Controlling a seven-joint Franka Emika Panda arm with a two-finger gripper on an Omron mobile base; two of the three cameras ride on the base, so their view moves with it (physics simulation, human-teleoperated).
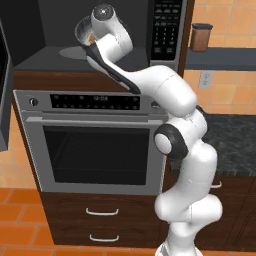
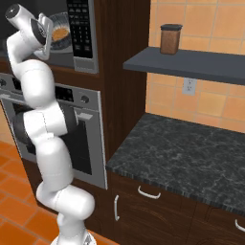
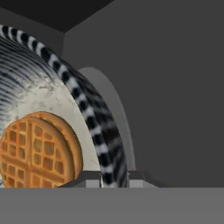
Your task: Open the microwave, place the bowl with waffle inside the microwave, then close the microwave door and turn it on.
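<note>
Gripper (image 3: 114,175) is pinched narrow onto the bowl (image 3: 94,127) rim, one tip on each side of the striped edge, so it's holding the bowl. Waffle (image 3: 37,151) sits inside the bowl, just off to the inner side of the tips, golden and round. Bowl is tipped quite a bit in the hand view, though that camera rolls with the hand, so I can't say how tilted it really is.

From the left base view the bowl (image 1: 83,31) hangs at the hand, inside the open microwave (image 1: 165,30) cavity, above the turntable (image 1: 75,52) and apart from it. Turntable (image 3: 111,113) shows right behind the bowl in the hand view too. Keypad (image 2: 80,28) is just beside the hand on the right base view, with bowl (image 2: 60,32) and waffle (image 2: 60,33) between them.

Oven (image 1: 95,145) sits straight below the hand, jar (image 2: 170,39) on a shelf (image 2: 191,64) well off to the side
</note>
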